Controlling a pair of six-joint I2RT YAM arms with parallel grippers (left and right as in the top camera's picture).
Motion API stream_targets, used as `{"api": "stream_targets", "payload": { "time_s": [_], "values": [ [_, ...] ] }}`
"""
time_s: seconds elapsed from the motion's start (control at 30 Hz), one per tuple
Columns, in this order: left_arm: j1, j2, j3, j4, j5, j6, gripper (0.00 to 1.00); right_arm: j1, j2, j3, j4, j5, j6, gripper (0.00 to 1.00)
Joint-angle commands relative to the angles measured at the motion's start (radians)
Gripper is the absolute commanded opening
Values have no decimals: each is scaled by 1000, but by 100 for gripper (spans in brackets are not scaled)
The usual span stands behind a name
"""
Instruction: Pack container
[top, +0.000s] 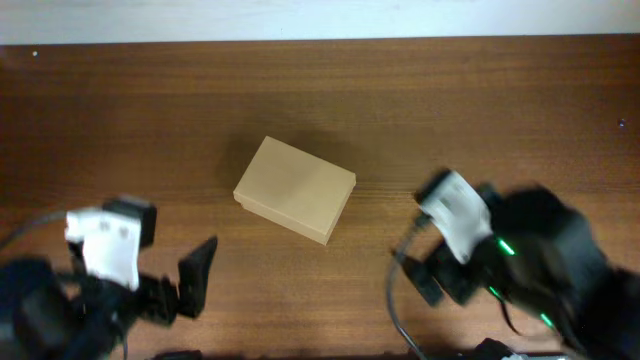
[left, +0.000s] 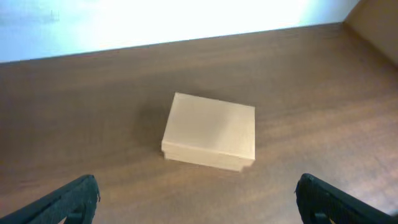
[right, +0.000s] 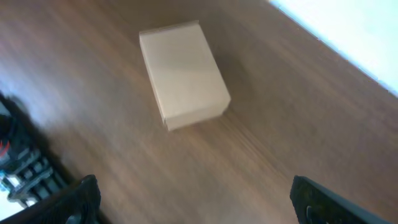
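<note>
The container (top: 295, 189) is a plain tan cardboard box with its lid shut, lying at an angle in the middle of the wooden table. It also shows in the left wrist view (left: 211, 131) and in the right wrist view (right: 182, 73). My left gripper (left: 198, 198) is open and empty, at the table's front left, well short of the box; one dark finger shows in the overhead view (top: 197, 275). My right gripper (right: 193, 198) is open and empty, at the front right, apart from the box. The right arm is blurred.
The pale back edge of the table (top: 320, 40) runs along the top of the overhead view. Black gridded gear with cables (right: 22, 171) shows at the left of the right wrist view. A cable (top: 395, 300) hangs by the right arm.
</note>
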Motion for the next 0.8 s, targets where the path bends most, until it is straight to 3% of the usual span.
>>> {"api": "stream_targets", "payload": {
  "time_s": [0.0,0.17,0.33,0.53,0.77],
  "values": [
    [3,-123,-116,35,18,-7,99,-3,-201,-168,51,13,-8,99],
    [3,-227,-267,78,72,-14,100,-3,-465,-338,118,13,45,99],
    [3,-254,-374,117,96,-13,100,-3,-618,-406,130,40,62,99],
    [3,-259,-459,140,97,-5,100,-2,-647,-408,134,62,62,99],
    [3,-259,-459,151,201,-6,100,-2,-647,-409,131,62,62,99]
  ]
}}
